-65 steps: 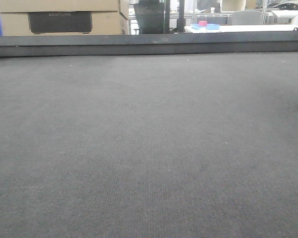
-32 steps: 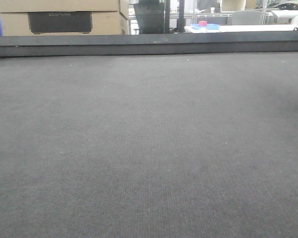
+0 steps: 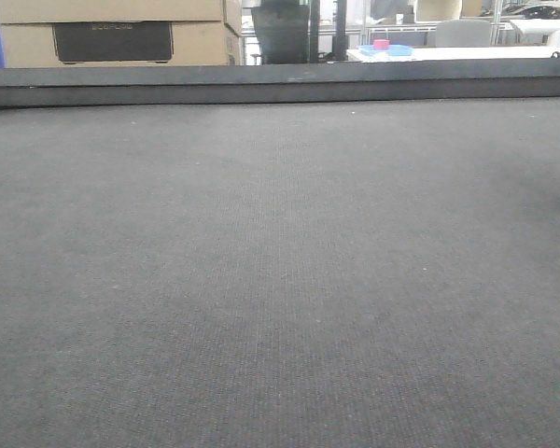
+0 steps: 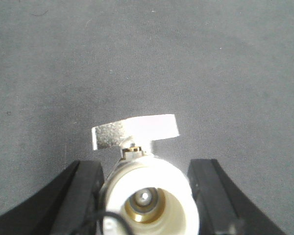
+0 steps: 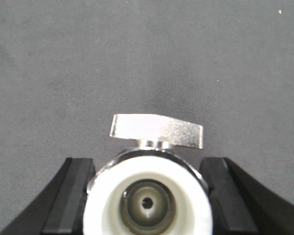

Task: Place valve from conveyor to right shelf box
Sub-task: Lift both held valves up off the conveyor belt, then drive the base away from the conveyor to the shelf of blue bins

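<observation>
Each part is gripped across its round, white-capped body with the handle clear of the jaws - likely to carry steady. The left gripper has its jaws pressed narrowly against a valve, the conveyor beneath. The right gripper clamps a second valve likewise - no shelf shows.

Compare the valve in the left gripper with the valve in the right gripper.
On the left valve the handle tilts up to the right; on the right valve it slopes down to the right. The left valve's bore shows a brass ring; the right valve's looks dark grey. Both have white end caps and silvery handles, with the conveyor behind them.
</observation>
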`<state>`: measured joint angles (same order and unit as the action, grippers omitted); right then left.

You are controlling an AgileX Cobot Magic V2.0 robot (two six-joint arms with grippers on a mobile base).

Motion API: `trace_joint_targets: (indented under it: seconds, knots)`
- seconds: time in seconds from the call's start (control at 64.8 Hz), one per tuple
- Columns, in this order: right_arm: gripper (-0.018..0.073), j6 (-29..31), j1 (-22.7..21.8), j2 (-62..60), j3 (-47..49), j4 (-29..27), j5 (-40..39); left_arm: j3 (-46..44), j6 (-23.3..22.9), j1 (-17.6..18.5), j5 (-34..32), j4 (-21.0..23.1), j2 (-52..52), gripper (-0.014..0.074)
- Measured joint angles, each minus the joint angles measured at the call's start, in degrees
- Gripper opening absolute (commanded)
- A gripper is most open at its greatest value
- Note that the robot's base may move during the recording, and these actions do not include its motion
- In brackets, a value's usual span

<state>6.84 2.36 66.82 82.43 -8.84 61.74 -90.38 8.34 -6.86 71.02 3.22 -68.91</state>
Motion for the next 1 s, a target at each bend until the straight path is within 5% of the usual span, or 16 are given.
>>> trace_joint_targets:
  seconds: [1.003]
  knots:
    - [-0.0154, 0.00, 0.12, 0.23, 0.00, -0.70, -0.50, 0.00, 0.00, 0.00, 0.00, -0.95, 0.00, -0.0111]
